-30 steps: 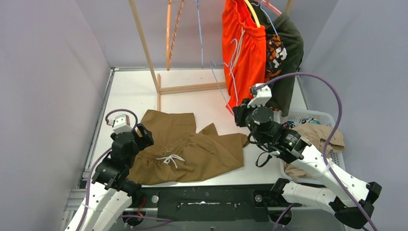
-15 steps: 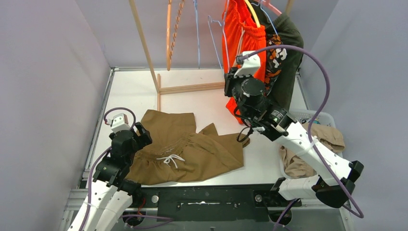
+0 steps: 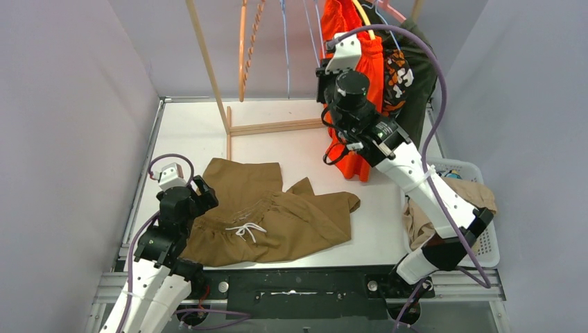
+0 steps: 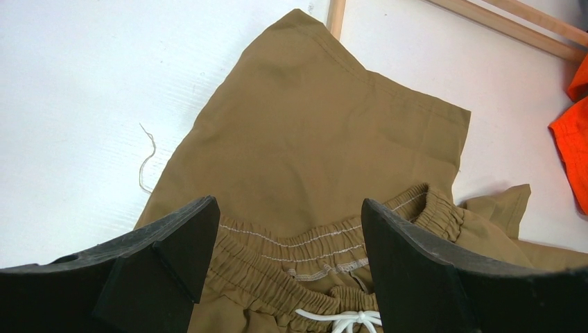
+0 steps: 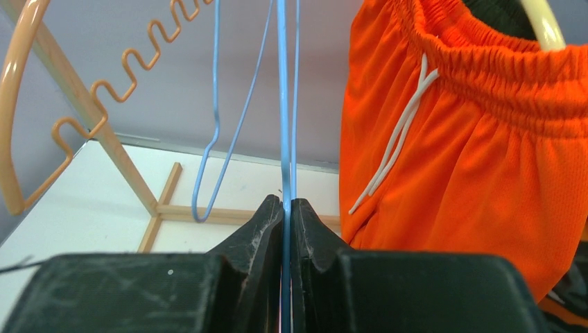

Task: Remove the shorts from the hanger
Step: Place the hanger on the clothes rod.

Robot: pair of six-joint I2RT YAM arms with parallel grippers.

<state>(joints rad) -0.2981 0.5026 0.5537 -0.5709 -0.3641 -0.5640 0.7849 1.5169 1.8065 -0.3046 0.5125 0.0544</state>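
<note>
Brown shorts (image 3: 277,215) with a white drawstring lie flat on the table, off any hanger. My left gripper (image 3: 201,194) hovers open over their waistband (image 4: 312,243), fingers either side, nothing held. My right gripper (image 3: 324,73) is raised at the rack, shut on a thin blue wire hanger (image 5: 283,104) that carries no cloth. Right beside it hang bright orange-red shorts (image 5: 471,139) on a cream hanger (image 5: 544,24). Behind them hang camouflage shorts (image 3: 399,73) and dark green shorts (image 3: 419,62).
A wooden rack (image 3: 208,62) stands at the back with its base bar (image 3: 270,127) on the table. An orange wavy hanger (image 3: 243,48) and another blue hanger (image 5: 208,139) hang from it. A white basket (image 3: 485,243) at the right holds beige cloth (image 3: 457,194).
My right arm has risen and reached back toward the top of the rack, carrying the blue hanger up with it. The left arm has hardly moved.
</note>
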